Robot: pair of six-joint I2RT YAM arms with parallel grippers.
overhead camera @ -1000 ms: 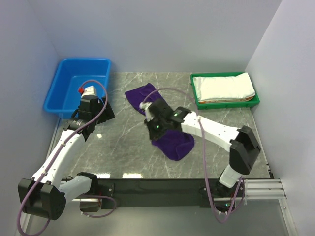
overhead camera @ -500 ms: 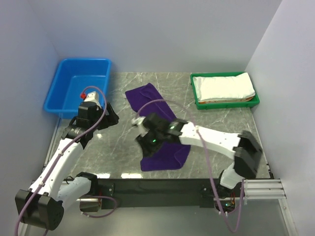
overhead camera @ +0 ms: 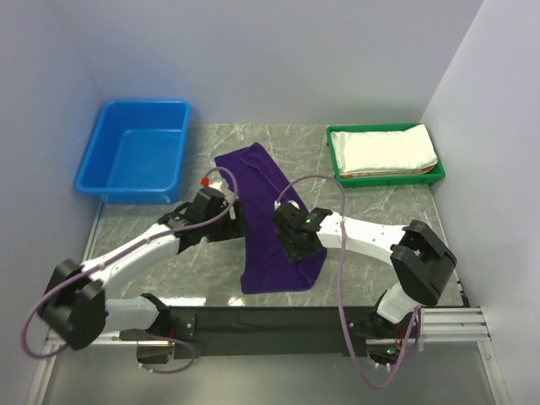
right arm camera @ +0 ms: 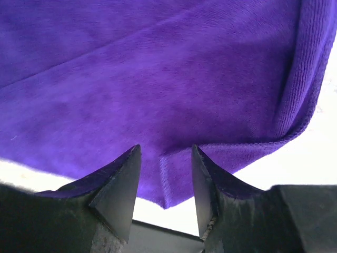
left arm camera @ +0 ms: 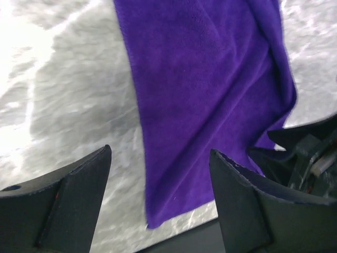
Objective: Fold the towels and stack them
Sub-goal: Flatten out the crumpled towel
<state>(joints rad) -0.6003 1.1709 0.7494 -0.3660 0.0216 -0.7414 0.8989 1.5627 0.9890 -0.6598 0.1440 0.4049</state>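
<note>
The right fingers stand parted now, with nothing pinched between them. A second ago they were clamped on the purple towel and held its near part as it lay stretched out across the desk. They have since dragged it toward the near edge and let go. They hover low over the cloth's near right corner, its hem showing in the gap between them.

The left fingers are spread wide and hold nothing. A moment ago that arm was up by the blue bin. It has swung across and now hangs just over the towel's left edge, part over cloth and part over bare marble.

The towel itself was already one long strip and has only been straightened at its near end. It lies flat on the desk, running from near the back down to the front edge, with a small fold along its right side.

Off to the right, well apart, the white towel sits folded in the green tray. A thin edge of the orange towel seems to show beneath it.

To my eye the spreading is done and the folding of this last towel is about to begin. Each arm is placed to take a side.
</note>
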